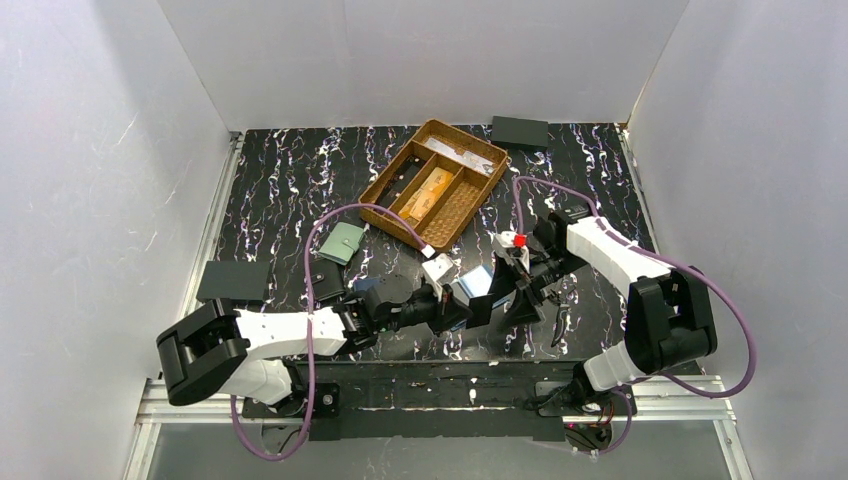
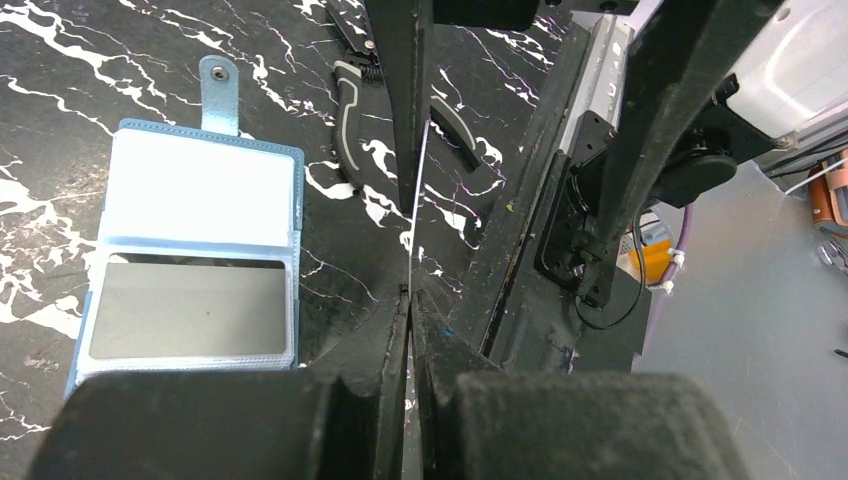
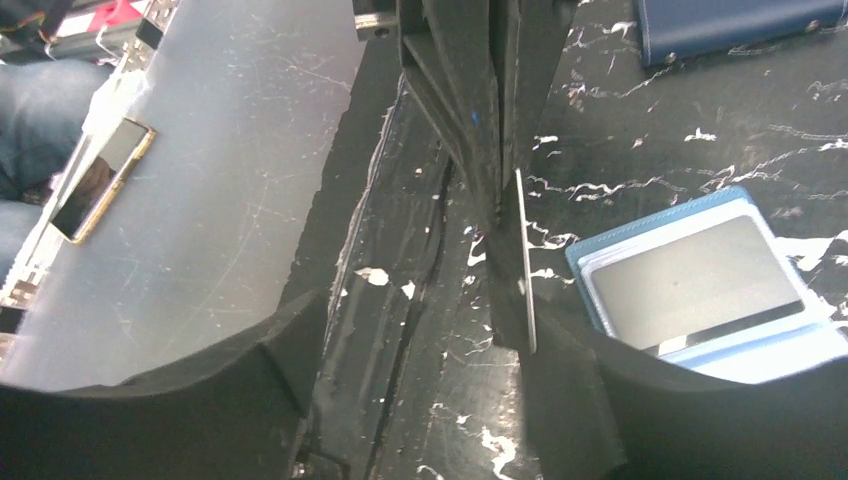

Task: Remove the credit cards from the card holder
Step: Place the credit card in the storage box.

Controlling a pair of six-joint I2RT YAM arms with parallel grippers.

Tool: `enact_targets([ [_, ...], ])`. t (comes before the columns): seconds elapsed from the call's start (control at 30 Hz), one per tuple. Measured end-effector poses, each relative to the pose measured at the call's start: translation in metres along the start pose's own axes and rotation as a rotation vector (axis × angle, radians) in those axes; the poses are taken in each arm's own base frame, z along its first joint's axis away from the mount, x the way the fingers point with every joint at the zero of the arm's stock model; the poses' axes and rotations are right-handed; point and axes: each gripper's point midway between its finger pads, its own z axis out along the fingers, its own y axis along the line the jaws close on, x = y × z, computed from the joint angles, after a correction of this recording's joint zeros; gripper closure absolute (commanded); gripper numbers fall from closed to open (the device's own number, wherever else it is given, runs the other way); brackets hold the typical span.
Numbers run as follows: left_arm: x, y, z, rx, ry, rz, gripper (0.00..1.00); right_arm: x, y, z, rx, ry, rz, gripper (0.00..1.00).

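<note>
- The left tool (image 2: 410, 300) is pressed together on one end of a credit card (image 2: 416, 205), held off the counter (image 1: 290, 170).
- Both wrist cameras see the credit card edge-on, as a thin pale line, so its face colour cannot be told. Its long axis runs from the left tool's tips straight out toward the right tool (image 3: 425, 335).
- The right tool is spread wide. The card's far end lies along the inner face of one of its fingers (image 3: 565, 390), and the other finger stands well apart from it.
- The card holder (image 2: 200, 190) lies opened flat on the counter just beside the two tools. In the left wrist view its snap tab points away from the camera, and the grey pocket panel is on the half nearer the camera.
- A wicker tray (image 1: 395, 160) sits farther back, with orange-gold cards (image 1: 425, 195) in one long compartment.
- A navy wallet (image 3: 730, 25) and a pale green wallet (image 1: 343, 243) lie closed on the counter.
</note>
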Motion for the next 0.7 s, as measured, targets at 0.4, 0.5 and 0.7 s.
enact_targets([
  [0.4,-0.002,-0.008,0.001,0.008,-0.009,-0.033,0.64,-0.009,-0.012,0.001,-0.007,0.065,-0.078,0.99],
  [0.5,-0.002,0.003,-0.004,-0.063,-0.035,-0.096,0.24,-0.011,-0.015,-0.003,0.003,0.105,-0.091,0.99],
  [0.7,-0.007,0.035,-0.048,-0.229,-0.191,-0.333,0.02,-0.026,-0.029,-0.027,0.115,0.266,-0.213,0.99],
])
